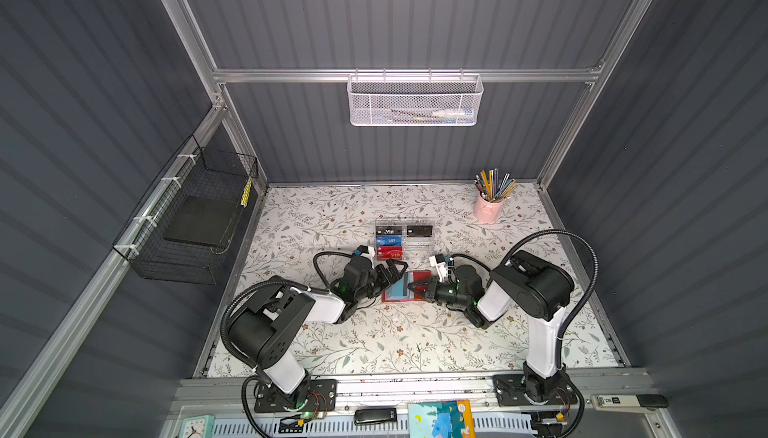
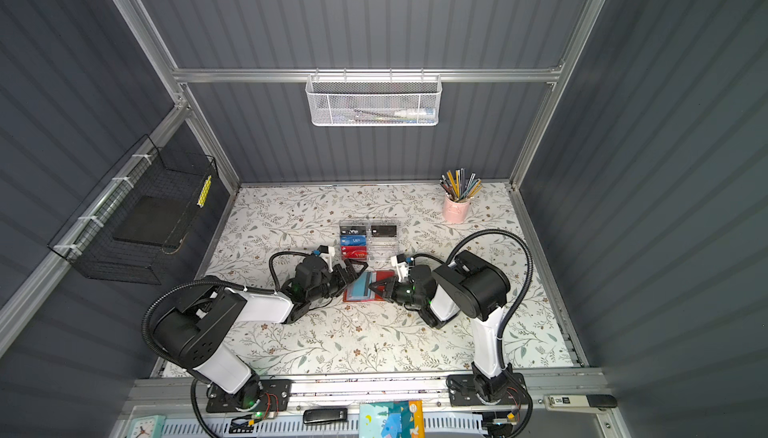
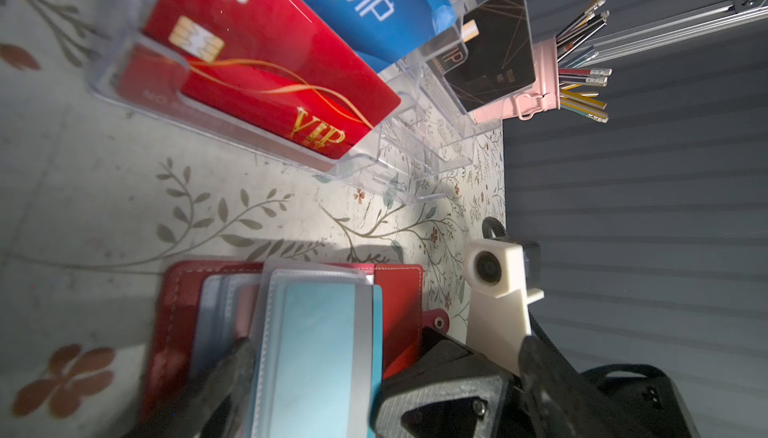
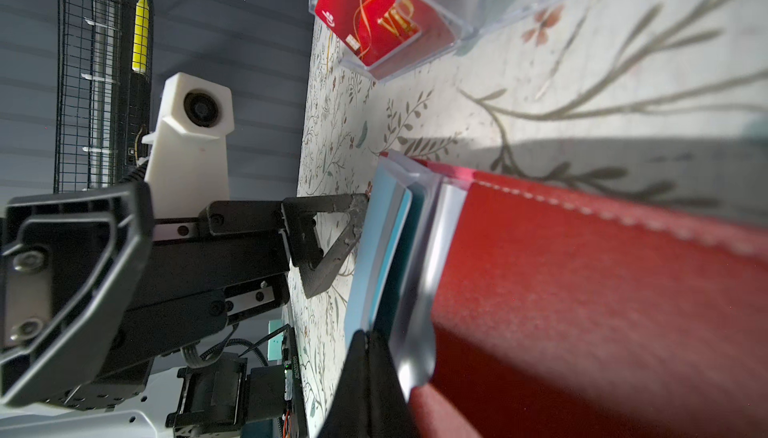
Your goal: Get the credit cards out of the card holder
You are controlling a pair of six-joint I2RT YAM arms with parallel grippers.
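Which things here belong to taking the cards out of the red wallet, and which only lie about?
Job: red booklet-style card holder; light-blue plastic credit cards in its clear sleeves; open left gripper; shut right gripper.
Lying about: clear acrylic rack of VIP cards; pink cup of pencils; white mesh basket; black wire basket.

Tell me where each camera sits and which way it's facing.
Both top views: overhead at the front, looking down on the table; left arm and right arm show whole.
Left wrist: on the left arm, facing the card holder, clear rack and pencil cup; open left pincer shows.
Right wrist: on the right arm, facing the card holder's sleeves; shut right pincer shows.
Shared: both wrist views see the red VIP card.
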